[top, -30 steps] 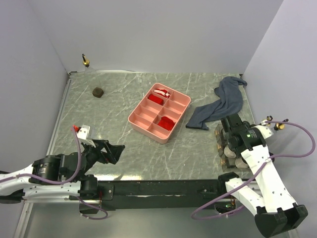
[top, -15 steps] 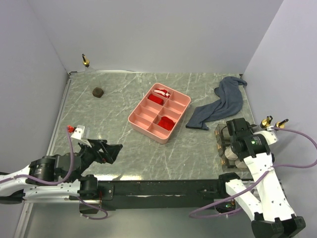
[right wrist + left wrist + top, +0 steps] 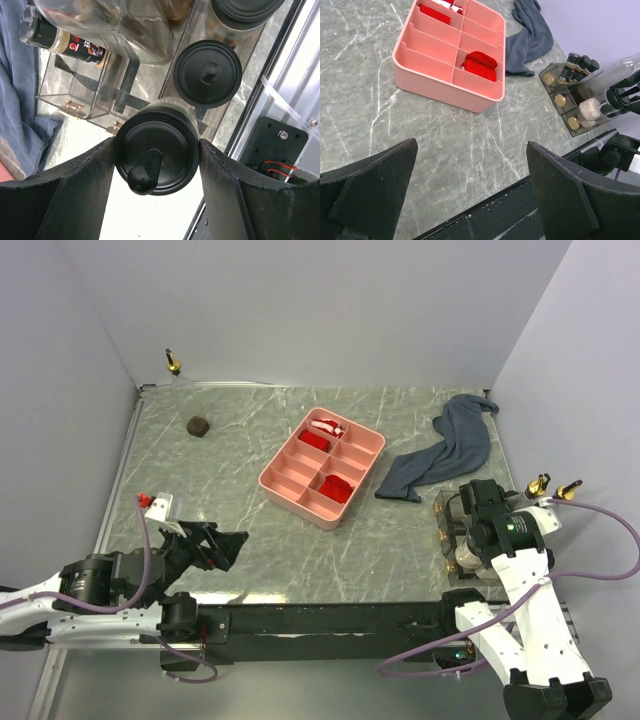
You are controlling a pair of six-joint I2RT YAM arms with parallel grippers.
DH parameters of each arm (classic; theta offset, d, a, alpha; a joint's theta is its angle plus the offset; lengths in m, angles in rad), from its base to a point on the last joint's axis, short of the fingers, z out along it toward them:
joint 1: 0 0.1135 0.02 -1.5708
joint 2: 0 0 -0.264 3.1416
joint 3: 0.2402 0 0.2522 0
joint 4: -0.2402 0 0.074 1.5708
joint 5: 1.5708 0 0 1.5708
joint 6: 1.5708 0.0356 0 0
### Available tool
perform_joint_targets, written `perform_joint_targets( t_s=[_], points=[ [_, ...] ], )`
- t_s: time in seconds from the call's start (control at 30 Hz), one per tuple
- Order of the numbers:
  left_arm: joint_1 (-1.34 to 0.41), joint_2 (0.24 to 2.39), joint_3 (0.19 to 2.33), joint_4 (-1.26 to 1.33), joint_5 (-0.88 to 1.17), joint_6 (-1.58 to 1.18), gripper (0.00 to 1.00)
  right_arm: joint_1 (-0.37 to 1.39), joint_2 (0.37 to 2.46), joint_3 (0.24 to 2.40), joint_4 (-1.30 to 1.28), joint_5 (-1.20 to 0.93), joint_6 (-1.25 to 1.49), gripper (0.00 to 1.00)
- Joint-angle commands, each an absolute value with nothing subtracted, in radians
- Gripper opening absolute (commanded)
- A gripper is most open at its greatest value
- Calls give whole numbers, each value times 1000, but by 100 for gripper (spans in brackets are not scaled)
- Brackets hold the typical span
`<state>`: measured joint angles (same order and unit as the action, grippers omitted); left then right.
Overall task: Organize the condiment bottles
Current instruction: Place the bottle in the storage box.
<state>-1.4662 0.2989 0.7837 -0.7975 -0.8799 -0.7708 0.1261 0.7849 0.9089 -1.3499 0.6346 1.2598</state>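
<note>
My right gripper (image 3: 156, 150) is shut on a black-capped bottle (image 3: 150, 135), its fingers pressed on both sides of the cap, over a clear compartment organizer (image 3: 75, 100). Two more black caps (image 3: 207, 74) stand beside it, and a black-capped cream bottle (image 3: 62, 42) lies further in. In the top view the right gripper (image 3: 466, 525) is over the organizer (image 3: 440, 508) at the table's right edge. My left gripper (image 3: 471, 145) is open and empty above the near table edge (image 3: 225, 543). A squat dark-brown jar (image 3: 198, 425) sits far left. A gold-spouted bottle (image 3: 173, 362) stands at the back left corner.
The pink divided tray (image 3: 322, 465) lies mid-table with red items in some compartments. A blue-grey cloth (image 3: 445, 450) lies right of it, next to the organizer. Two gold spouts (image 3: 540, 483) show beyond the right edge. The black frame rail (image 3: 330, 615) runs along the front.
The right gripper has shifted slightly nearer over the organizer, still on the bottle. The left gripper has barely moved.
</note>
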Motion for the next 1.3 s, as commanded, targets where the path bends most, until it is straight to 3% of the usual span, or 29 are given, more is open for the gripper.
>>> perform_joint_targets(
  t_s=[0.0,0.5,1.27],
  points=[
    [-1473,299,793,-772,-879,-756,97,115,785,916,-1448,664,1287,0],
    [-1473,290,790,-776,-899,-772,97,110,850,842,-1445,680,1428,0],
    [-1473,278,792,-762,-884,-756,97,81,741,874,-1447,595,1256,0]
  ],
)
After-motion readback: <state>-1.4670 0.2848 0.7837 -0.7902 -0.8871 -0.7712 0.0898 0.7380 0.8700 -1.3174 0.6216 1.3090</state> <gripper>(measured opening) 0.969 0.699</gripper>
